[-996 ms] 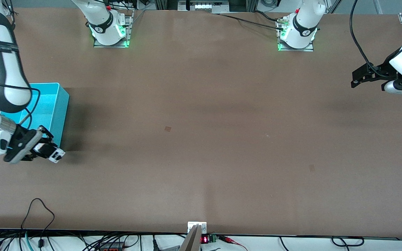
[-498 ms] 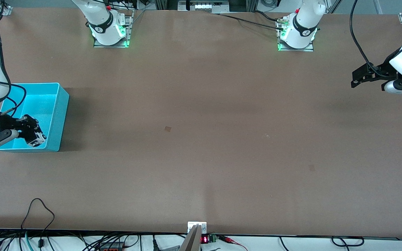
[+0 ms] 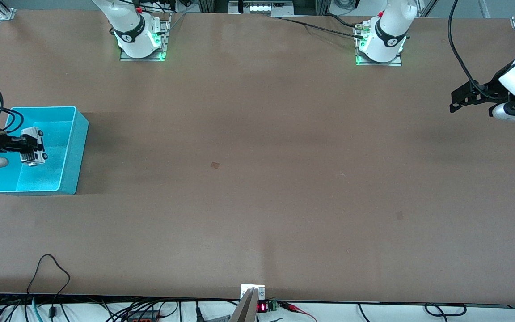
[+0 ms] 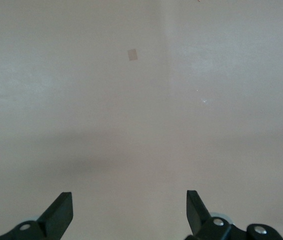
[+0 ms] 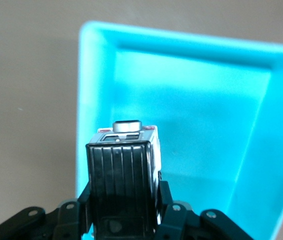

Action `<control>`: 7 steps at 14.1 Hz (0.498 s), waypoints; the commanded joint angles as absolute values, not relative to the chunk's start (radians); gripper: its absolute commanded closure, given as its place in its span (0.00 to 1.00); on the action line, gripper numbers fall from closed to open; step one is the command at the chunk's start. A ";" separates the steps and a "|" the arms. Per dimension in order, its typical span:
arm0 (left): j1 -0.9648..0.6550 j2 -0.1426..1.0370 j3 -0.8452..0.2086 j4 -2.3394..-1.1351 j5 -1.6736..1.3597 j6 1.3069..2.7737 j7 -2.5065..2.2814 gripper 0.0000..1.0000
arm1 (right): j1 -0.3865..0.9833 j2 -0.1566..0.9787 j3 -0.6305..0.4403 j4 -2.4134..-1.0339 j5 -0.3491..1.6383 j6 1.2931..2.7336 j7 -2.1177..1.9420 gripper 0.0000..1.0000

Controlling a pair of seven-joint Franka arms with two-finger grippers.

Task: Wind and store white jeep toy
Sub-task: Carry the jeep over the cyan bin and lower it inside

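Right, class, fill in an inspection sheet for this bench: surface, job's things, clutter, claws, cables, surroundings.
Surface: brown table, a few small marks.
Job's things: white jeep toy held over the turquoise bin, at the right arm's end.
Clutter: nothing seen.
Claws: right claw shut on the jeep; left claw open, waiting over bare table at the left arm's end.
Cables: black cable at the table's near edge.
Surroundings: two arm bases with green lights.

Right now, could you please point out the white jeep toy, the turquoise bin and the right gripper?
white jeep toy (image 3: pixel 34 147), front view, its white body.
turquoise bin (image 3: pixel 72 152), front view, its side wall.
right gripper (image 3: pixel 27 145), front view, between its fingertips.
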State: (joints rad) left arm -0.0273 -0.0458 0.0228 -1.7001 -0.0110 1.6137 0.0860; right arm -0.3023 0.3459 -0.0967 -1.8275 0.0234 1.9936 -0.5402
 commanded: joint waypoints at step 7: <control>-0.029 -0.048 0.023 -1.684 0.005 1.594 0.092 0.00 | -0.311 0.328 -0.110 -2.014 -0.025 2.207 -0.417 1.00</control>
State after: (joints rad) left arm -0.0272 -0.0458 0.0228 -1.7000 -0.0110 1.6135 0.0860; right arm -0.3037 0.3457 -0.1140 -1.9837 -0.0024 2.1645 -0.4357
